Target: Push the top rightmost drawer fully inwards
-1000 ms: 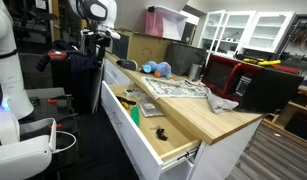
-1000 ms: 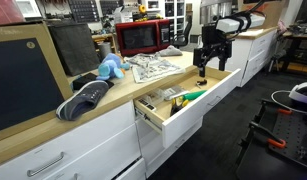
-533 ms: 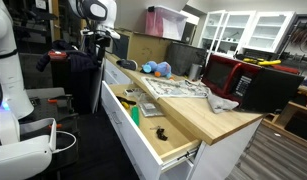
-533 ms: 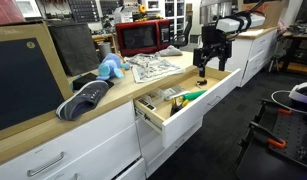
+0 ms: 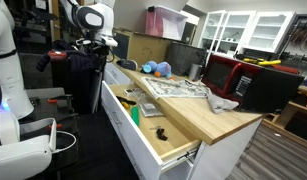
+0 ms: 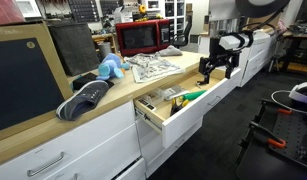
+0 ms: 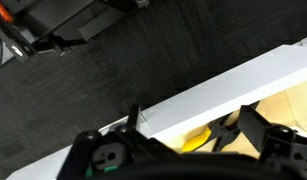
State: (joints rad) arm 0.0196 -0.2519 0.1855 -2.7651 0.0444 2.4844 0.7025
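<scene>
The top rightmost drawer (image 6: 198, 118) is a wide, shallow white drawer pulled well out from under the wooden countertop; it also shows in an exterior view (image 5: 171, 152). It holds small tools, among them a green one (image 6: 191, 95). My gripper (image 6: 215, 73) points straight down at the drawer's far end, over its front edge. It is open and empty. In the wrist view the white drawer front (image 7: 213, 85) runs diagonally between my fingers (image 7: 193, 125), with a yellow-handled tool (image 7: 196, 138) and black pliers inside. The arm (image 5: 91, 20) stands at the counter's far end.
On the countertop (image 6: 143, 85) lie a newspaper (image 6: 158, 67), a blue plush toy (image 6: 111, 68), a grey shoe (image 6: 83, 100) and a red microwave (image 6: 143, 38). Taller white drawer fronts (image 6: 63, 150) sit below. Dark floor (image 6: 253, 110) runs in front of the counter.
My arm has swung down and outward from above the drawer's end. The gripper has turned slightly and now sits lower, over the drawer front. The drawer has not moved.
</scene>
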